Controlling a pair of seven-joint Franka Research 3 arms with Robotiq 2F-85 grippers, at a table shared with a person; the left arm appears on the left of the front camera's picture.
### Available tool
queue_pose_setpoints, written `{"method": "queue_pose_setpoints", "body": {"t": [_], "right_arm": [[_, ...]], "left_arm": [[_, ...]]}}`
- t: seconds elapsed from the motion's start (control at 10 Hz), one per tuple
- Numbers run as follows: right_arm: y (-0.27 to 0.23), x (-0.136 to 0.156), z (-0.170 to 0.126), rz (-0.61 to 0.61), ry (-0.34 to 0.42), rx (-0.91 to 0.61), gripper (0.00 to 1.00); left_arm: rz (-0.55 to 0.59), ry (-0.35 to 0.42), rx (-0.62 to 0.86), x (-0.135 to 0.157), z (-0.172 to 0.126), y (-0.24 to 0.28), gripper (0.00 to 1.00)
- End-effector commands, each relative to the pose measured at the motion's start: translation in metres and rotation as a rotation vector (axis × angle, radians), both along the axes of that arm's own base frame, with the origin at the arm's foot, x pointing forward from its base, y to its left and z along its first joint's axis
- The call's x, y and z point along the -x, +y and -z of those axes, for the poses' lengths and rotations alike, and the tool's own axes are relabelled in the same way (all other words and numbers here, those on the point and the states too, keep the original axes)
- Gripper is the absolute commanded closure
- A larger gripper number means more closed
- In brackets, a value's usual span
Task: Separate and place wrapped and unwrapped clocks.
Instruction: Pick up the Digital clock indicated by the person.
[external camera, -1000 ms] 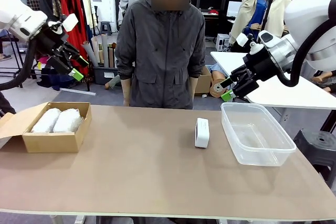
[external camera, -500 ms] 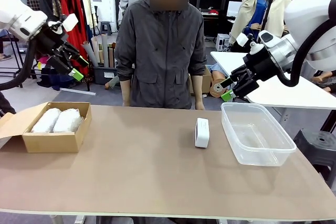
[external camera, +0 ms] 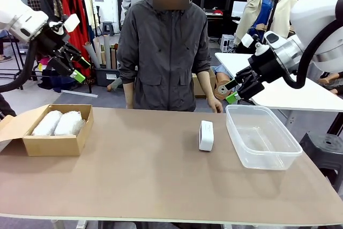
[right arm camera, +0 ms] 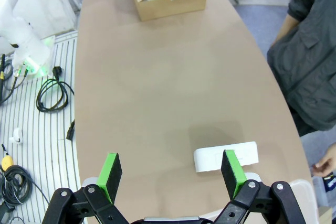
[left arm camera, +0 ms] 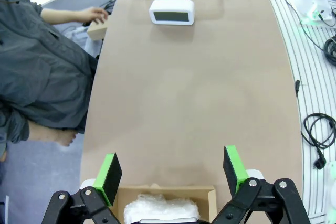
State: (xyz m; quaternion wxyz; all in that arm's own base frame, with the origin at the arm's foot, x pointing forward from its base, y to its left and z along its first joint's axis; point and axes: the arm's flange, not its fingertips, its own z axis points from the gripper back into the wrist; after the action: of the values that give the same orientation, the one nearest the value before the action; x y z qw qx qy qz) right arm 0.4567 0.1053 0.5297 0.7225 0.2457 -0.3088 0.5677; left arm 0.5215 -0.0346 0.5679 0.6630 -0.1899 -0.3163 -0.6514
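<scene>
Bubble-wrapped clocks [external camera: 58, 123] lie side by side in the cardboard box [external camera: 51, 144] at left. The bare white clock [external camera: 206, 135] stands right of centre, near the clear tub [external camera: 268, 162]. Left gripper [external camera: 79, 67], upper left, and right gripper [external camera: 230, 91], upper right, hover with fingers apart.

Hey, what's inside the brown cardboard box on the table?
Two oblong bundles in white bubble wrap lie side by side in the open brown cardboard box. The wrap hides whatever they contain, and the bundles cover the box floor.
</scene>
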Motion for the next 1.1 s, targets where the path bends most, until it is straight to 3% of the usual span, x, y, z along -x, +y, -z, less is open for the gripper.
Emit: {"method": "queue_pose_setpoints", "body": {"t": [0.0,1.0], "right_arm": [[0.0003,-0.0007,-0.0011,-0.008,-0.005,-0.005,0.0],[0.0003,-0.0007,-0.0011,-0.008,-0.005,-0.005,0.0]], "left_arm": [[-0.005,-0.002,-0.001,0.0008,-0.0007,-0.0004,0.0],[-0.005,-0.002,-0.001,0.0008,-0.0007,-0.0004,0.0]]}}
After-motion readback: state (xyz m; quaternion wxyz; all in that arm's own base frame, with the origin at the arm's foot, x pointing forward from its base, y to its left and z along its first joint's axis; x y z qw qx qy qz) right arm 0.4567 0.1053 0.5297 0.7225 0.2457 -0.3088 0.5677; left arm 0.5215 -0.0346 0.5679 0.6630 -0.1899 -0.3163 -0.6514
